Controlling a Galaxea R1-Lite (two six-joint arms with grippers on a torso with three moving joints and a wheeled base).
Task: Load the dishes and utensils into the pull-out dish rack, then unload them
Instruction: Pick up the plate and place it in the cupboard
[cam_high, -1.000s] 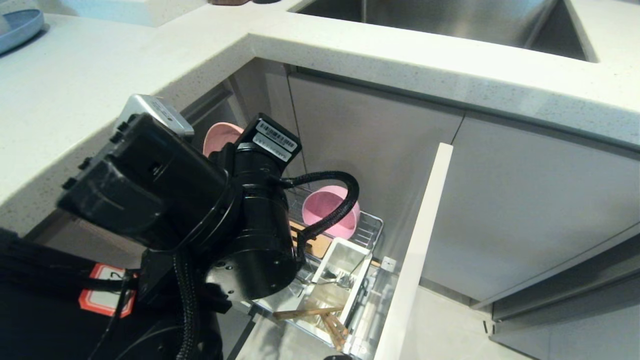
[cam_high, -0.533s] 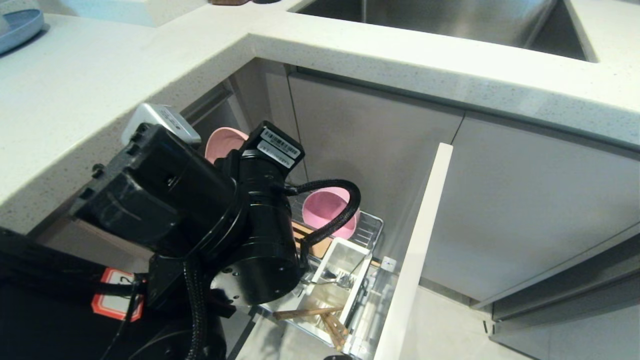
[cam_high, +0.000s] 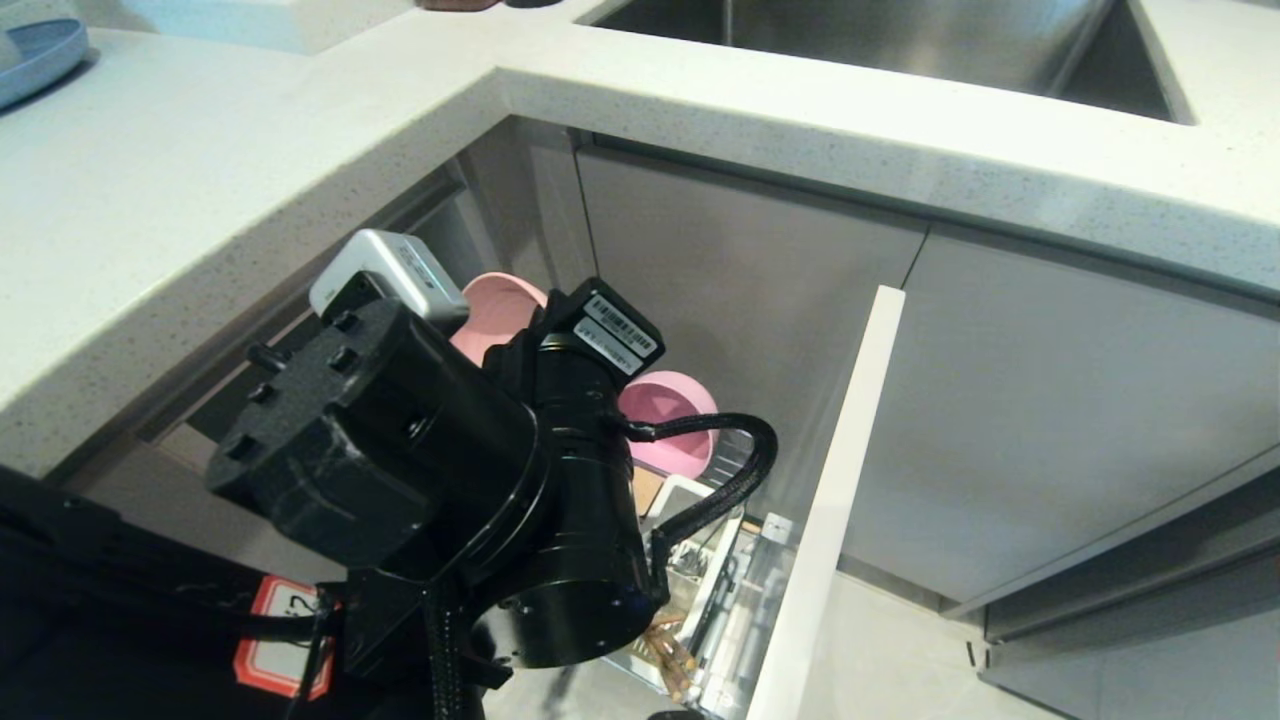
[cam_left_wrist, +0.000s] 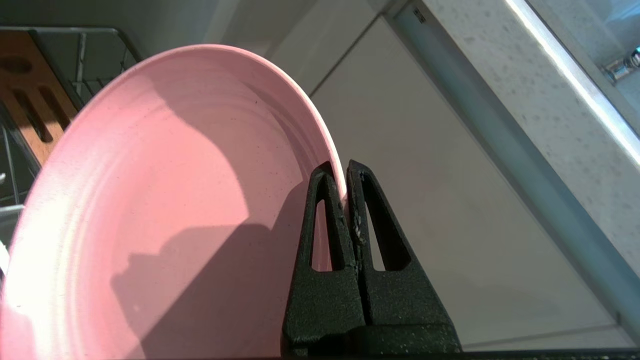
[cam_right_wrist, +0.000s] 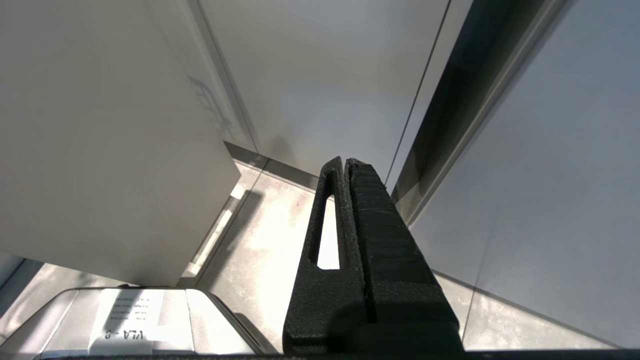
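My left gripper (cam_left_wrist: 345, 172) is shut on the rim of the pink plate (cam_left_wrist: 150, 200), which it holds tilted on edge above the pull-out dish rack (cam_left_wrist: 80, 55). In the head view the plate (cam_high: 495, 310) peeks out behind my left wrist, just below the counter edge. The pink bowl (cam_high: 665, 420) lies tipped in the rack's far end. The chopsticks (cam_high: 668, 650) lie at the near end, beside the white caddy (cam_high: 705, 555). My arm hides most of the rack, and I cannot make out the fork. My right gripper (cam_right_wrist: 345, 161) hangs shut and empty over the floor.
The rack's white drawer front (cam_high: 830, 500) stands out to the right. The pale countertop (cam_high: 200, 150) overhangs the opening, with a steel sink (cam_high: 880, 40) behind it and a blue plate (cam_high: 40, 55) at the far left. The slotted wooden board (cam_left_wrist: 30, 105) lies under the plate.
My left arm has swung right and downward in the head view, carrying the pink plate away from the counter's underside, and it now covers more of the rack. The right arm has not moved.
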